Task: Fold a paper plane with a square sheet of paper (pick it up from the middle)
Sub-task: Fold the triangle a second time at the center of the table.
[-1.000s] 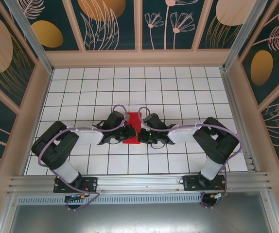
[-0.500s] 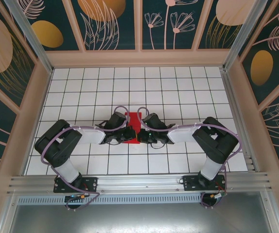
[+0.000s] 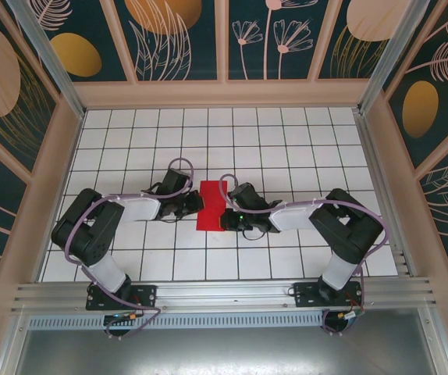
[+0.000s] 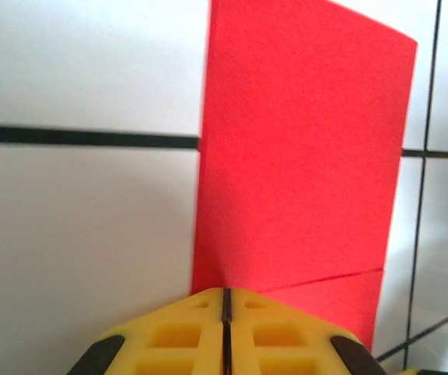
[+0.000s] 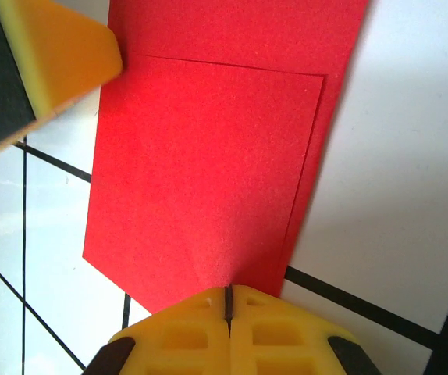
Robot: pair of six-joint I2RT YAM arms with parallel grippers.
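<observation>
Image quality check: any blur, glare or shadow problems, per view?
Top external: sharp, evenly lit, no glare on the red paper. Left wrist: grid lines and paper edges slightly soft, left claw at the bottom. Right wrist: paper crisp, but the left claw's finger at top left is out of focus.

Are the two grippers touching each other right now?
Apart. Top view shows a strip of red paper lying between the left gripper and the right gripper.

Bright, even light; wrist close-ups soft and grainy, faint shadow edging the thin bright red paper sheet (image 5: 208, 172).
</observation>
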